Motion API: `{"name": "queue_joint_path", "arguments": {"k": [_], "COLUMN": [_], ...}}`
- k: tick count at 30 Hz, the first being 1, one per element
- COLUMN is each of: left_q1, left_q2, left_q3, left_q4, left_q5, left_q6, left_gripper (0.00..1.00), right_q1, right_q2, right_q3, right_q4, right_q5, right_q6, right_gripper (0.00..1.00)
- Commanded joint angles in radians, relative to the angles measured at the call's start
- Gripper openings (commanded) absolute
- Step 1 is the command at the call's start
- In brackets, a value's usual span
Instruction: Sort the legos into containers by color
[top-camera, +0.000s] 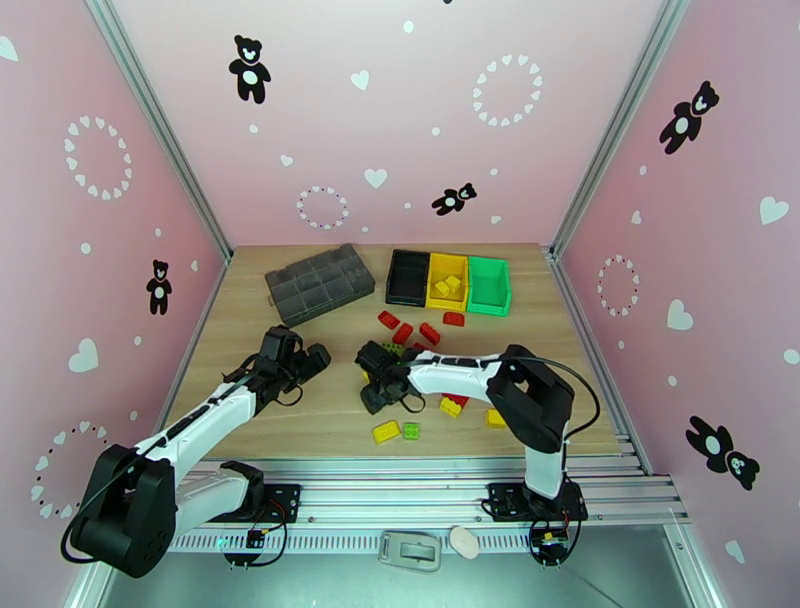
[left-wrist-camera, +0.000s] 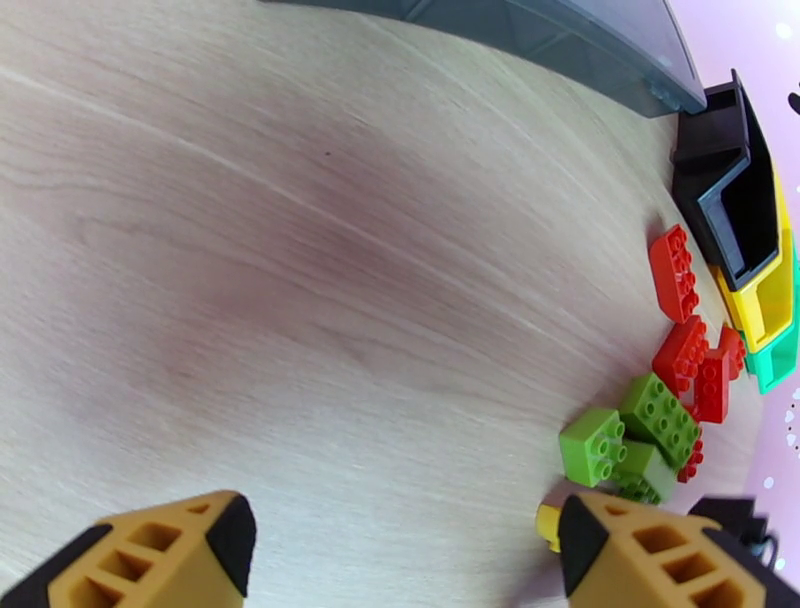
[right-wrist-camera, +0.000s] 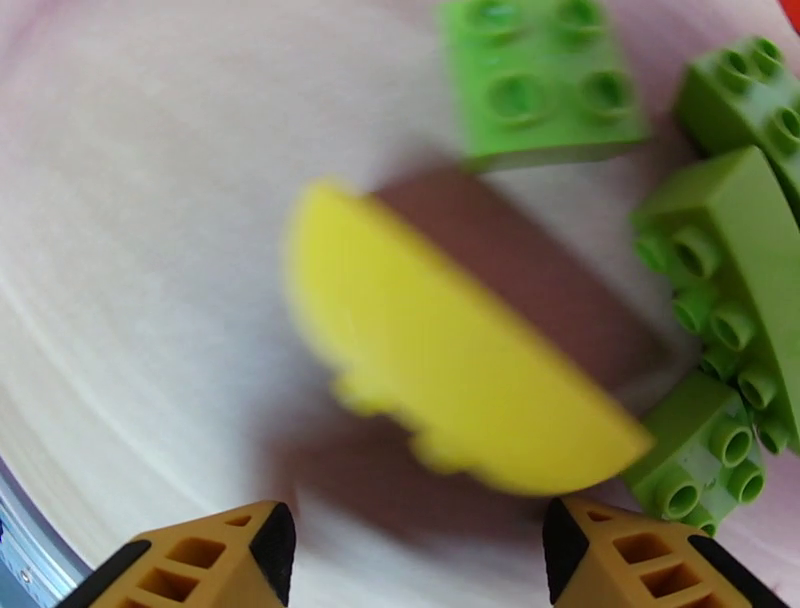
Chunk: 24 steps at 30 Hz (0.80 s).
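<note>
One broad wooden counter (top-camera: 320, 430) carries everything, with the containers (top-camera: 408, 278) in a row at its 12 o'clock edge and yellow pieces already lying in the middle one. The right gripper (right-wrist-camera: 415, 530) hangs low over the scattered legos (top-camera: 430, 335), jaws spread wide and holding nothing. The left gripper (left-wrist-camera: 402, 530), likewise wide and empty, faces bare wood with the pile off at its 3 o'clock. The coming grasp looks to turn on the yellow brick (right-wrist-camera: 440, 370), blurred, which lies just ahead of the right gripper at 12 o'clock in the right wrist view and touches neither finger. Its long axis slants from 10 to 4 o'clock, skew to the 9-to-3 closing line, so I judge a wrist turn is called for. Green bricks (right-wrist-camera: 730, 280) crowd its 4 o'clock end and may get nudged. The right gripper is plainly the nearer of the two
</note>
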Motion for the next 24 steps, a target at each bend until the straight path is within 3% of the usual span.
{"name": "queue_joint_path", "arguments": {"k": [1, 11, 16, 24], "left_q1": [0.01, 0.011, 0.009, 0.002], "left_q2": [0.01, 0.023, 0.029, 0.089], "left_q3": [-0.001, -0.006, -0.003, 0.031], "left_q4": [0.019, 0.037, 0.044, 0.077], "left_q5": [0.027, 0.039, 0.047, 0.113], "left_q6": [-0.01, -0.023, -0.024, -0.015], "left_gripper": [0.85, 0.86, 0.86, 0.91], "right_q1": [-0.018, -0.065, -0.069, -0.068], "right_q2": [0.046, 0.13, 0.144, 0.11], "right_q3": [0.033, 0.178, 0.217, 0.204], "right_q4": [-0.027, -0.066, -0.063, -0.068], "right_q5": [0.019, 0.031, -0.008, -0.029], "right_q6": [-0.028, -0.09, -0.109, -0.105], "right_gripper": [0.72, 0.71, 0.62, 0.36]}}
